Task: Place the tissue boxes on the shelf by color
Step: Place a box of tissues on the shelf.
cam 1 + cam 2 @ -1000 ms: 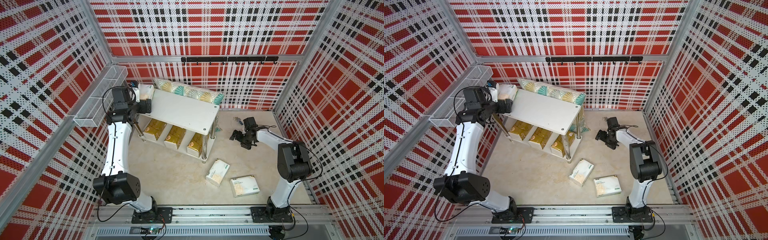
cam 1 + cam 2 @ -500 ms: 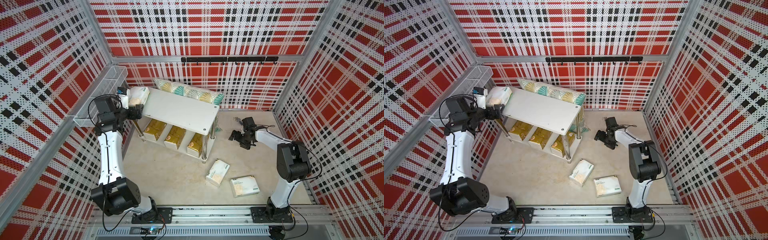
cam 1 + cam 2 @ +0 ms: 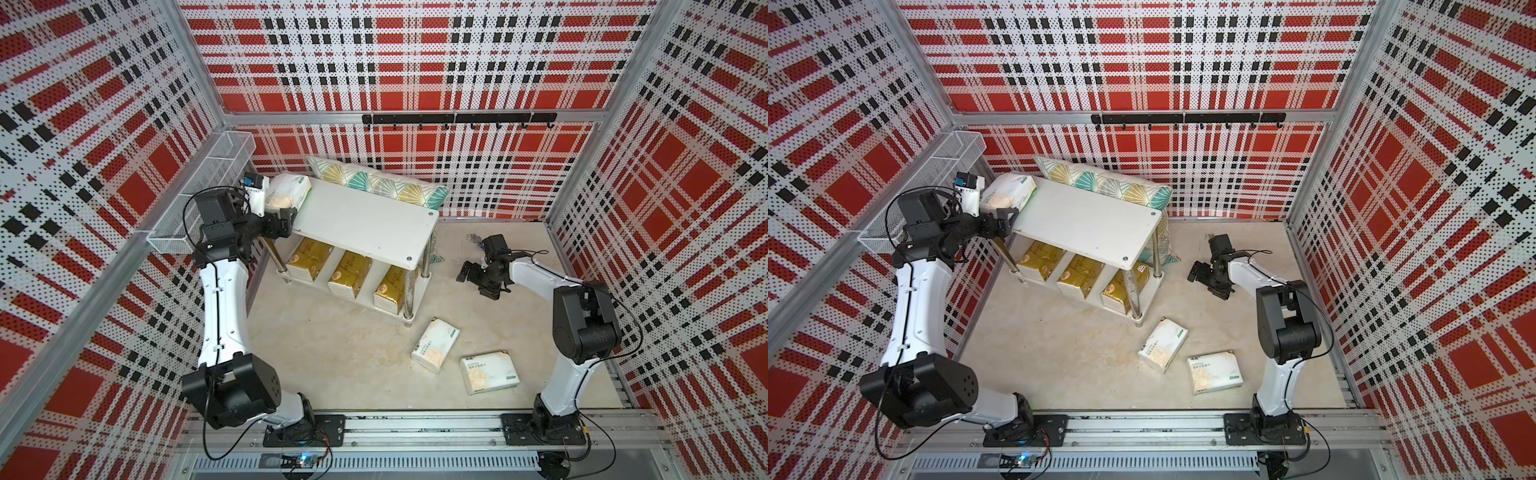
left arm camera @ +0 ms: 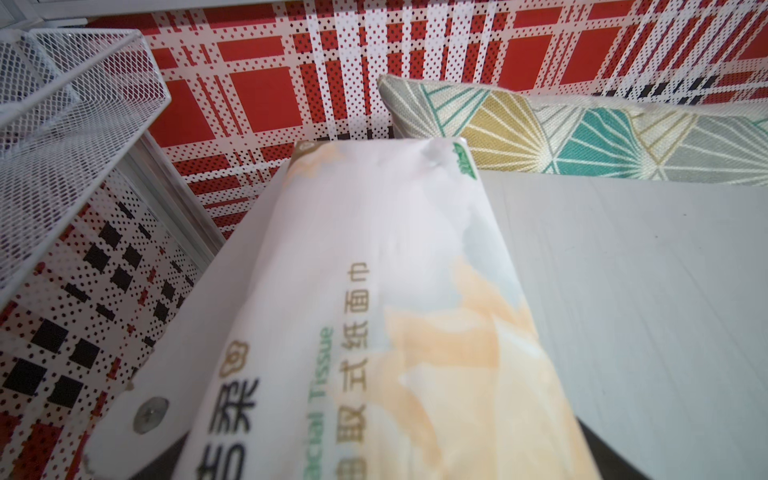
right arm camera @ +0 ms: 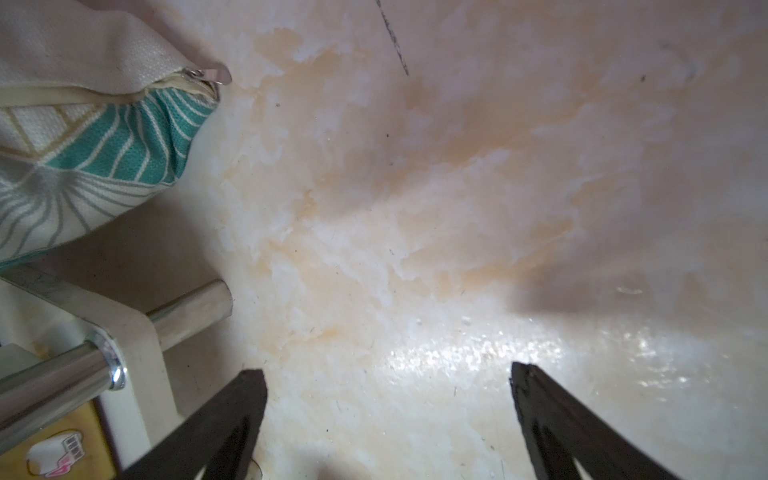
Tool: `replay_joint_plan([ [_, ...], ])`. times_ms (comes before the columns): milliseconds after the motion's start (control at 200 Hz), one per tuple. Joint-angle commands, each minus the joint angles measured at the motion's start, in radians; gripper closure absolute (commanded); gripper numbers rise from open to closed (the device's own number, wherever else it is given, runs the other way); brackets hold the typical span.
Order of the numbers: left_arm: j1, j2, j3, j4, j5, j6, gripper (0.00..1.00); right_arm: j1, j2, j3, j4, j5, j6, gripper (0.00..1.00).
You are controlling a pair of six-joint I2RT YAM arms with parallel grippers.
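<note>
Where the left gripper (image 3: 284, 219) reaches the shelf's (image 3: 365, 224) left end, I cannot tell whether it grips the white pack (image 3: 289, 194) lying on the top board there. Three gold packs (image 3: 349, 270) line the lower tier. Off the shelf's front right corner, a second white pack (image 3: 435, 344) and a third white pack (image 3: 489, 372) lie on the floor (image 3: 332, 357). Right of the shelf, the right gripper (image 5: 388, 374) hangs with its jaws wide apart, holding nothing.

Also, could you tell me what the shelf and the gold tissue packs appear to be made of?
The shelf looks like matte white board, probably painted or laminated, on mirror-bright metal tube legs. The gold tissue packs seem wrapped in glossy plastic film, judging by their sheen and soft corners.
</note>
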Motion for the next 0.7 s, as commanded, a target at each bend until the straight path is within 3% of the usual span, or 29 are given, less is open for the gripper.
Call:
replay_joint_plan([
  [0,-0.012,0.013,0.014,0.004,-0.035,0.004,0.03,0.009,0.018,0.022,-0.005,0.014,-0.003,0.00],
  [696,-0.015,-0.071,-0.012,0.129,-0.058,-0.086,0.01,0.011,0.015,0.007,0.011,0.008,0.005,0.00],
])
